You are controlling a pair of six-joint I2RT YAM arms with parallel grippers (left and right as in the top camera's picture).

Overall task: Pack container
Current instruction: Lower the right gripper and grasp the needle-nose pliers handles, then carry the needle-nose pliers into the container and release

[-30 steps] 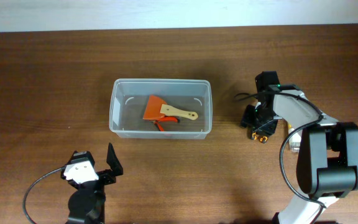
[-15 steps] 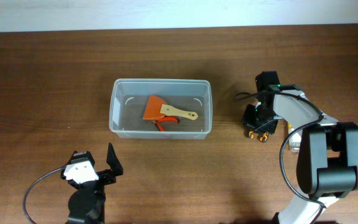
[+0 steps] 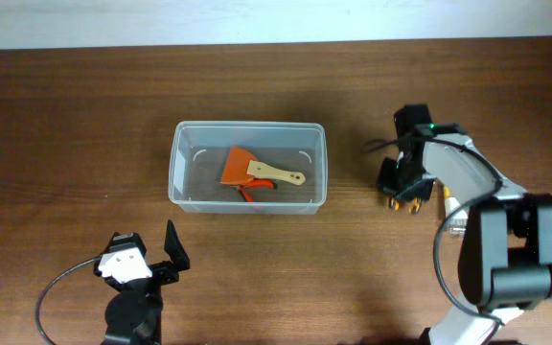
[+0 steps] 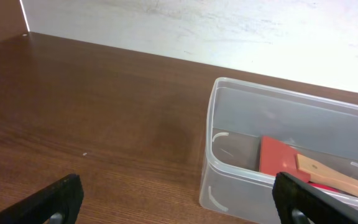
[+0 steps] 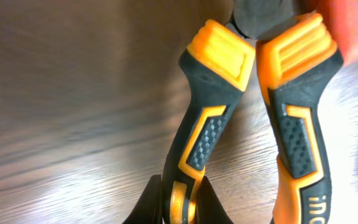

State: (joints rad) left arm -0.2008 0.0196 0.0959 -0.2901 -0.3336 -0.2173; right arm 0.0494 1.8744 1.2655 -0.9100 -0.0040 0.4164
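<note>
Judging by its thin clear walls, the container (image 3: 174,165) at the middle of the table (image 3: 65,115) should be light and fairly stiff yet apt to slide on the wood, so its thick rim is the place to steady it. It already holds an orange scraper (image 3: 237,168) with a wooden handle. The pliers (image 5: 204,137), well to the right of it, look heavy for their size, with ribbed rubbery handles that should give good purchase. The right gripper (image 5: 180,202) has its fingers pressed against either side of one handle's end, seemingly pinching it; a hold so far from the head may let the tool swing. The left gripper (image 4: 178,202) waits at the near left, wide open and empty.
</note>
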